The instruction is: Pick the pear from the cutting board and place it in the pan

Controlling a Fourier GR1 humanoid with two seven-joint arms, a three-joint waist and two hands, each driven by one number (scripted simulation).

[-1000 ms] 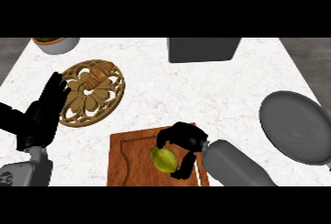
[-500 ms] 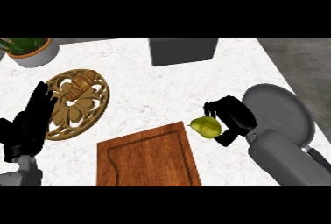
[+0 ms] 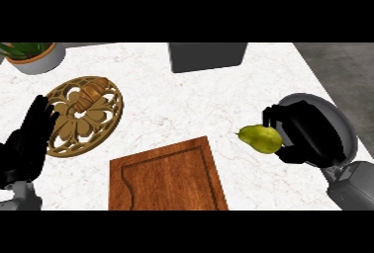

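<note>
White marble counter point(image 3: 190, 99): right hand point(image 3: 303, 133) is clasping the smooth, bruisable pear point(image 3: 261, 139) by its belly beside the pan point(image 3: 337, 116); left hand point(image 3: 29, 143) is resting with straight fingers.

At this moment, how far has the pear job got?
The pickup looks done: the cutting board lies bare and the pear is off it. In hand: the right hand has its fingers curled round the pear, beside the pan, at its left rim. Left: carrying the pear over the pan and releasing it inside. The left hand rests open at the left edge.
</note>
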